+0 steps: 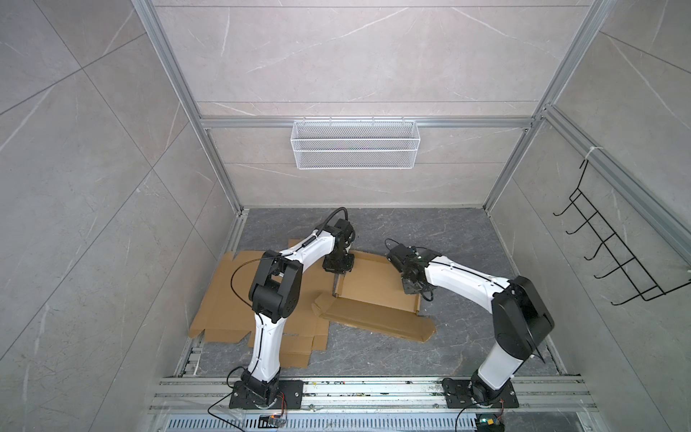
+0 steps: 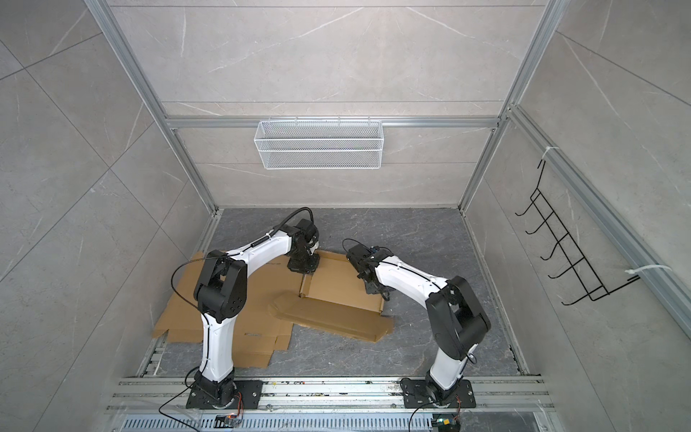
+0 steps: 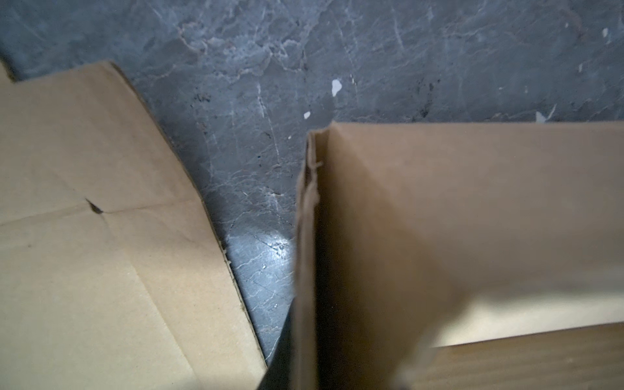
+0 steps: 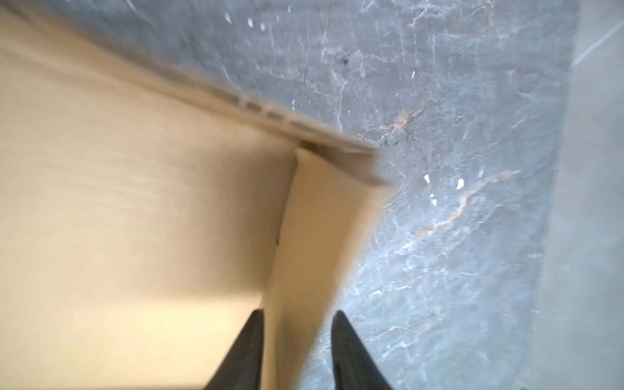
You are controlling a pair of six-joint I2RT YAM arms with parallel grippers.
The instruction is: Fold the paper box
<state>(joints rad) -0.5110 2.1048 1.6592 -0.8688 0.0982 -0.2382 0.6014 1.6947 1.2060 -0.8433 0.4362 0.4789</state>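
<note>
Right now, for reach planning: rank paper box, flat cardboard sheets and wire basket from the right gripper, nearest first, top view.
1. paper box, at the right gripper.
2. flat cardboard sheets, lying left.
3. wire basket, on the back wall.

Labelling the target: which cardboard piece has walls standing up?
The partly folded box right of centre, side walls raised; the flat sheets on the left have none.

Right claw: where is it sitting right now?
In both top views the right claw is right of centre, at the right wall of the paper box; the right wrist view shows its jaws apart, straddling that raised wall.
</note>
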